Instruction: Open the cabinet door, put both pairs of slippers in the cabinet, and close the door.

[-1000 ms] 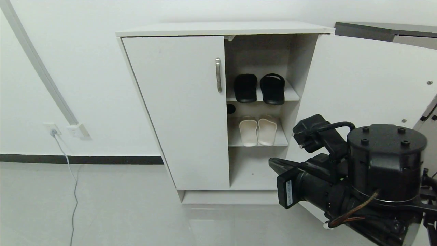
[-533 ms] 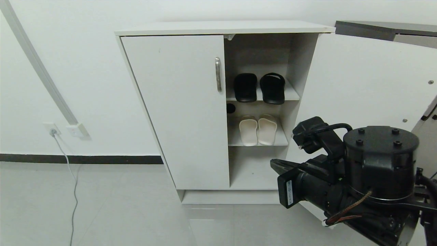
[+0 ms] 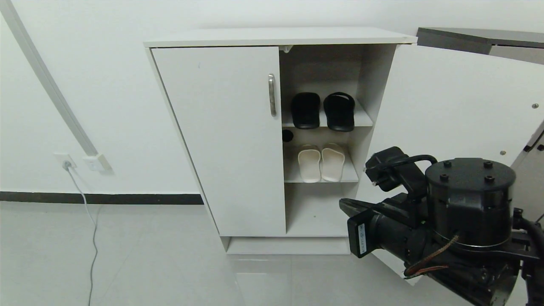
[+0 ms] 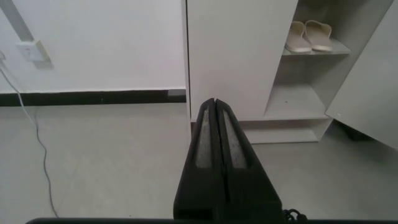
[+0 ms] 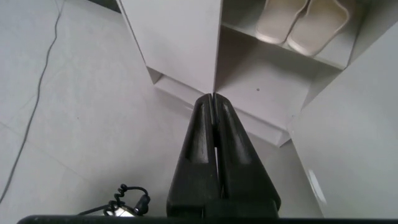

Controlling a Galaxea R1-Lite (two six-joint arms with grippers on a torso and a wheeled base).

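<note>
Left jaws and right jaws sit pressed together, empty; beyond them, seemingly nearer the right, the cabinet [image 3: 276, 36] holds black slippers [image 3: 306, 110] above white slippers [image 3: 309, 163].

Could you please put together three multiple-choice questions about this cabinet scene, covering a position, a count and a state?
1. Where do the black slippers sit?
A. On the floor
B. On the shelf above the white slippers
C. On the lowest shelf

2. How many pairs of slippers are in the cabinet?
A. One
B. Two
C. Three

3. How do the cabinet's doors stand?
A. Both shut
B. Both open
C. One open, one shut

Answers:
1 B: the black pair lies one shelf higher.
2 B: one black pair and one white pair lie inside.
3 C: the right door is swung wide and the left door is shut.
</note>
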